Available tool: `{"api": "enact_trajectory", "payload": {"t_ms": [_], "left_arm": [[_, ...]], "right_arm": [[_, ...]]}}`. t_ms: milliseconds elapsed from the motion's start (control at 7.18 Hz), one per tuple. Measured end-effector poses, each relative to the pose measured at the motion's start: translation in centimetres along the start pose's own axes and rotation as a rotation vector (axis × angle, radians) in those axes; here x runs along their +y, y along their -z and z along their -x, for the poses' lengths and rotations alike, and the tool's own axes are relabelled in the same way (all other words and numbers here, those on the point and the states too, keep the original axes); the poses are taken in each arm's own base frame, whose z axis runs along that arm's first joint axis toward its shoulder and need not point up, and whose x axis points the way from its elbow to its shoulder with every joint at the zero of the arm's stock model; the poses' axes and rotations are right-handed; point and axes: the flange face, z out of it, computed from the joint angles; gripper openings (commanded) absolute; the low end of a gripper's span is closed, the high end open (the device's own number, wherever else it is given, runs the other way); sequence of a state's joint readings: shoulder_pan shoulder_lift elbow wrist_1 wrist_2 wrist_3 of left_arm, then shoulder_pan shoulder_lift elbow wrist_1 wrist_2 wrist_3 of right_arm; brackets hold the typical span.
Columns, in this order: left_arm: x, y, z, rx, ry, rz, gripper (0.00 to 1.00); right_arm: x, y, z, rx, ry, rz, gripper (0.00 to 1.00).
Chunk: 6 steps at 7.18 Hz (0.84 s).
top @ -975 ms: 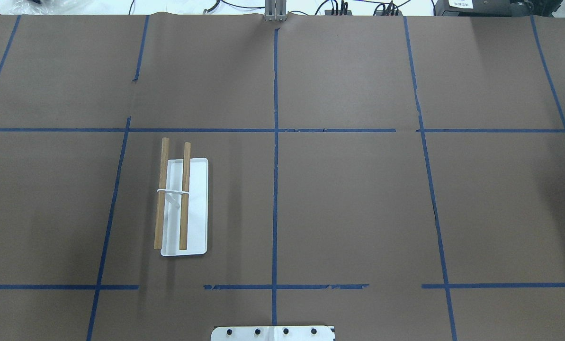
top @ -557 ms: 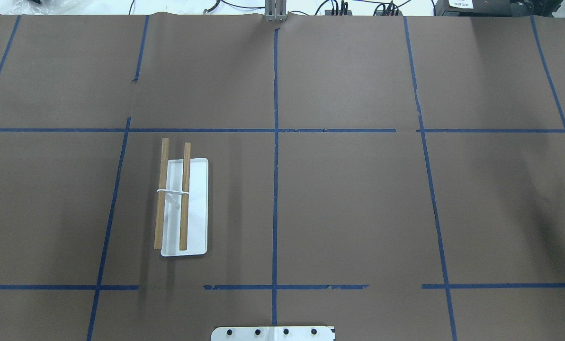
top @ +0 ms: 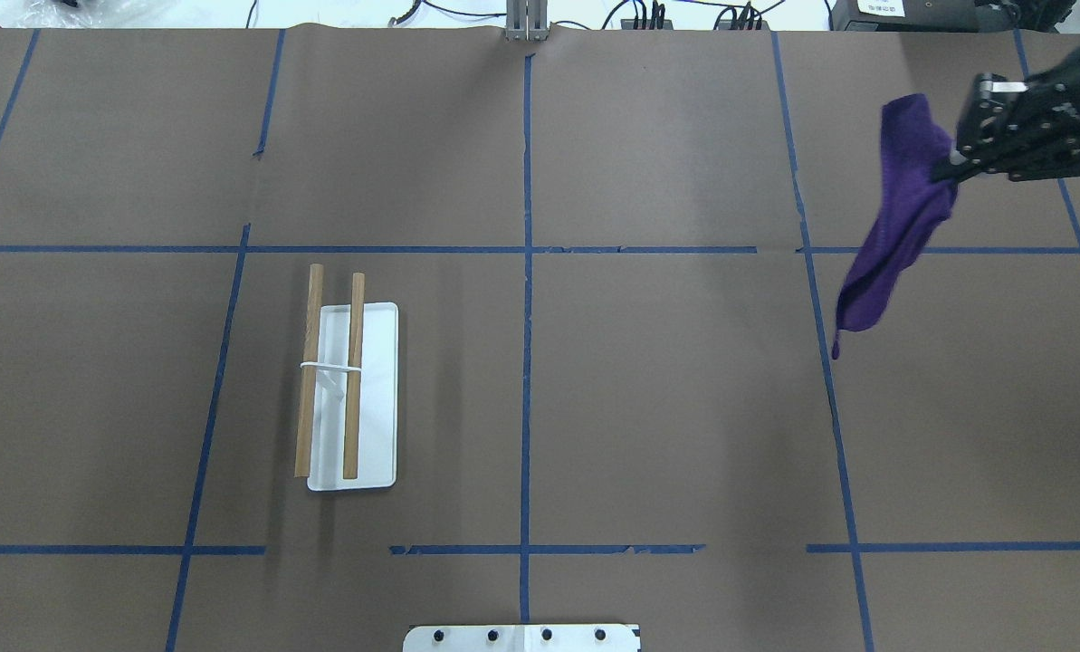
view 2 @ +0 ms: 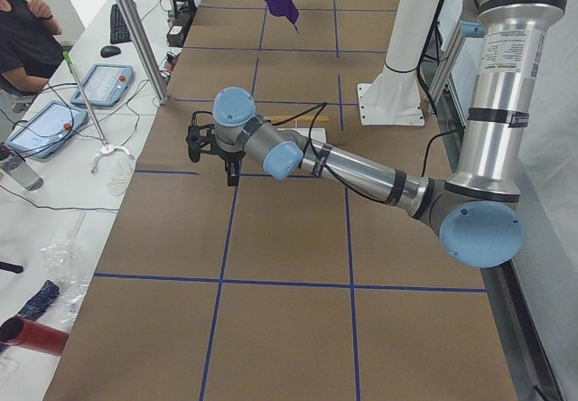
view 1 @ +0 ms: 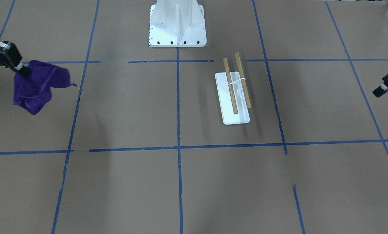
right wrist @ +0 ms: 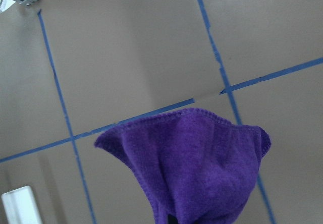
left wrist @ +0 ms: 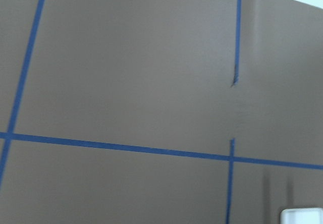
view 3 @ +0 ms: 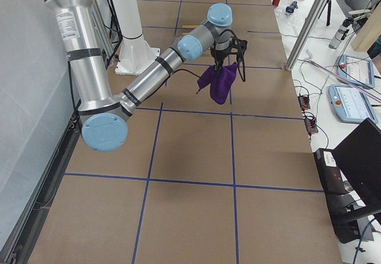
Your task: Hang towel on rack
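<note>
A purple towel [top: 894, 226] hangs bunched from my right gripper [top: 949, 170], which is shut on its top, above the table's far right. They also show in the front-facing view, the towel [view 1: 37, 86] under the gripper [view 1: 24, 71], and the towel covers the lower middle of the right wrist view [right wrist: 194, 166]. The rack [top: 378, 398] is a white base with two wooden bars [top: 306, 371], standing left of centre; it shows in the front-facing view too [view 1: 234, 118]. My left gripper [view 1: 387, 92] is open and empty, beyond the rack at the table's left end.
The robot's white base plate [top: 521, 637] sits at the near middle edge. Blue tape lines [top: 527, 362] grid the brown table. A metal post [view 3: 309, 23], tablets and an operator [view 2: 23, 35] are beside the table's ends.
My right gripper has come into the overhead view from the right edge with the purple towel, moving left and toward the far side. The rack has not moved.
</note>
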<state>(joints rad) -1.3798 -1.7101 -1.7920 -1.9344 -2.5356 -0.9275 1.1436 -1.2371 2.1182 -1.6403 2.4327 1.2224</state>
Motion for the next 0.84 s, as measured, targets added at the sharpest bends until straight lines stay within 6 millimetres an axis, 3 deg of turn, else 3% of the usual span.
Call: {"api": "enact_trajectory", "payload": {"t_ms": [139,279,557,836], "left_arm": [[0.0,-0.8,-3.3,0.039,0.076,0.041,1.00],[0.1,-2.2,-7.7,0.063,0.158,0.086,1.00],[1.4,-5.4,-15.2,0.082,0.303,0.165,1.00],[3.0,-7.2,-19.8,0.112,0.391,0.214,1.00]], "right_arm": [[2.3,-1.0,5.0,-0.029,-0.070,0.007,0.00],[4.6,-1.8,8.8,-0.053,-0.134,0.014,0.00],[7.6,-2.1,13.5,-0.099,-0.308,0.021,0.00],[10.4,-3.4,17.5,-0.144,-0.477,-0.031,0.00]]}}
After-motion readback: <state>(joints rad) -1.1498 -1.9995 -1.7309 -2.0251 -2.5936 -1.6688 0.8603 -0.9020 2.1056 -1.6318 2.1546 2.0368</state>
